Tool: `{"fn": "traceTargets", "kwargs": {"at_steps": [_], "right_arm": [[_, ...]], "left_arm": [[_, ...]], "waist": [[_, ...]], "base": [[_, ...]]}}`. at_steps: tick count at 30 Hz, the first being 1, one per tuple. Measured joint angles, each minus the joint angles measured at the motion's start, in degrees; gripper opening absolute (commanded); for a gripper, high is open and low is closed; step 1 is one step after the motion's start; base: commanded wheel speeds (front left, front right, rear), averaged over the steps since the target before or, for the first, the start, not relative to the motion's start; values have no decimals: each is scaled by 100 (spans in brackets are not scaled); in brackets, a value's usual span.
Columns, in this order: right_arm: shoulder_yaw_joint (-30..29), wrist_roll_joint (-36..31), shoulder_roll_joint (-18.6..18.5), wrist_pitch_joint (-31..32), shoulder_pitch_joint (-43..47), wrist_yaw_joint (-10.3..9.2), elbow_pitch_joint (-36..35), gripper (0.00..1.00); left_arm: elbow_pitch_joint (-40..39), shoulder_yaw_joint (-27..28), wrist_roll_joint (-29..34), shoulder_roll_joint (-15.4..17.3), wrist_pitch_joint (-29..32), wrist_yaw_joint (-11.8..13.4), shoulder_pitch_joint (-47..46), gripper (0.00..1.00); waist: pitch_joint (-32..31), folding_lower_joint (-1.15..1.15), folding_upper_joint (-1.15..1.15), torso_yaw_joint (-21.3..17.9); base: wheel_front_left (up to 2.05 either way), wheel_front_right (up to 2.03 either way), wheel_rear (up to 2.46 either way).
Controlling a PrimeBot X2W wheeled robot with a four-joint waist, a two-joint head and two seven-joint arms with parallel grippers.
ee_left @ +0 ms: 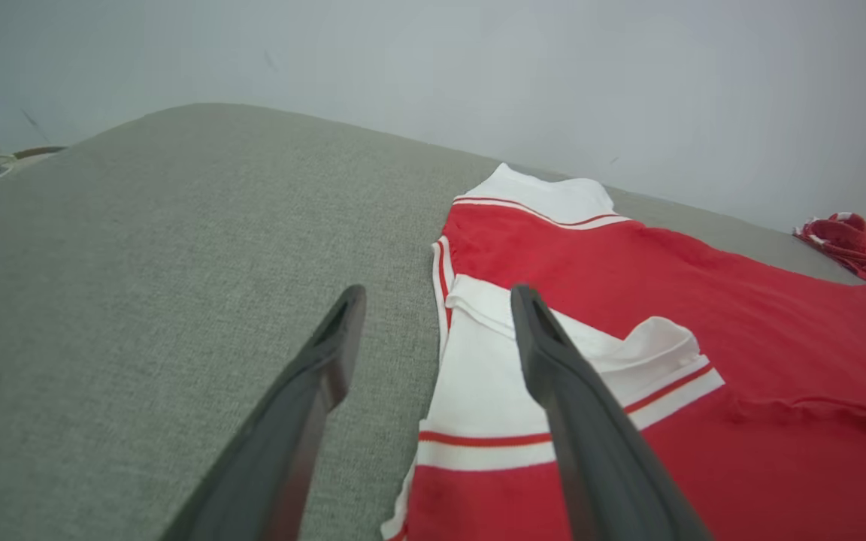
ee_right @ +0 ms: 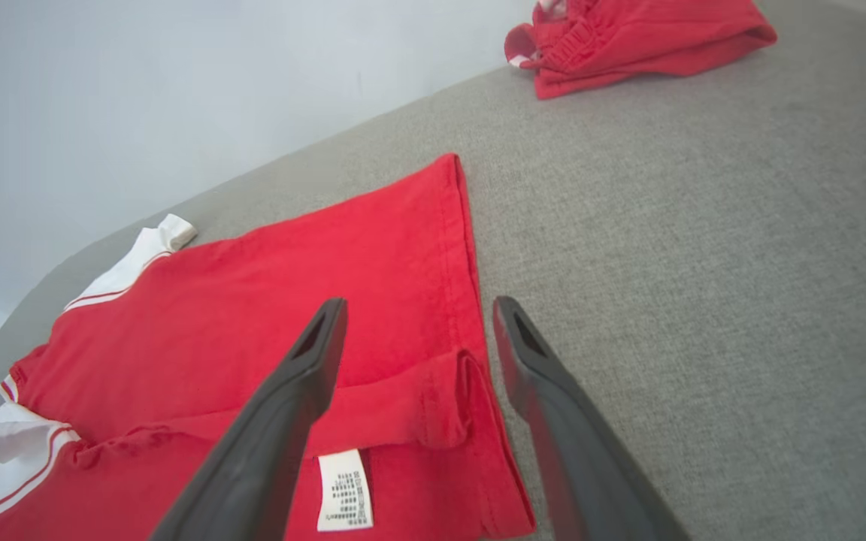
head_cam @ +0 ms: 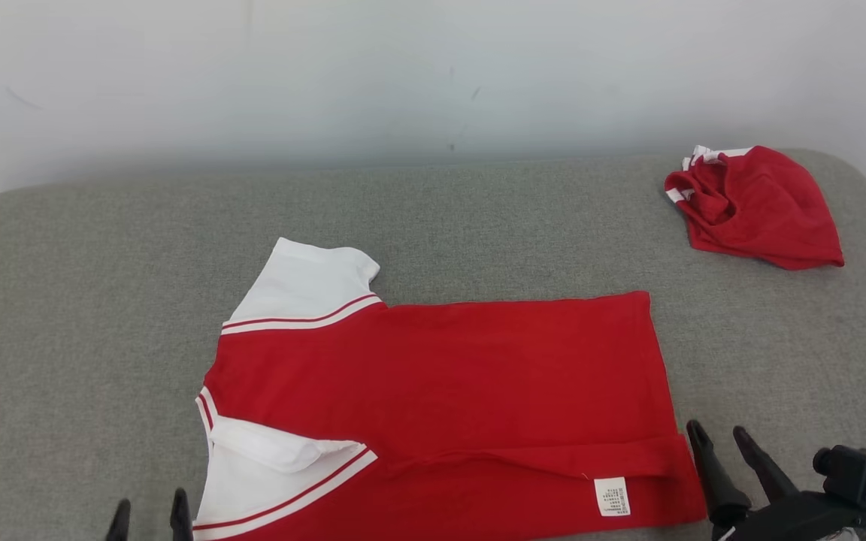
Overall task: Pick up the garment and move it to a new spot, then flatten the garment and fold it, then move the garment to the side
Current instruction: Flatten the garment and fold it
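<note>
The left gripper (ee_left: 439,300) holds its two fingers spread wide with nothing between them. In the head view only their tips clear the bottom edge. The garment (head_cam: 440,376), a red shirt with white sleeves, lies flat on the grey tabletop (head_cam: 102,300). Its sleeve end is just ahead of the left fingers, and one of them partly hides it. The right gripper (ee_right: 419,308) also has its fingers apart and empty. The shirt's hem edge runs up between them, beside a doubled-over fold. A care label (ee_right: 344,488) peeks out beside one right finger, its print too small to read. Far beyond the right fingers lies a bunched red cloth (head_cam: 756,207), its kind unclear.
</note>
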Motion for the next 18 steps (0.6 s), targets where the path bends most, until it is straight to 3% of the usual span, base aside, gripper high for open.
{"fn": "traceTargets", "kwargs": {"at_steps": [9,18], "right_arm": [[374,-224,-94,-1280,-174,0,-252,100],[485,-812,-83,-1892,-220,0,-152,100]], "left_arm": [[-967,188,737,-101,0,138,-18,100],[-1131,94,1001,-147,0,190,-249,100]], "waist": [[-53,0,0,64],[-23,1,0,35]], "base": [[0,0,0],[0,0,0]]}}
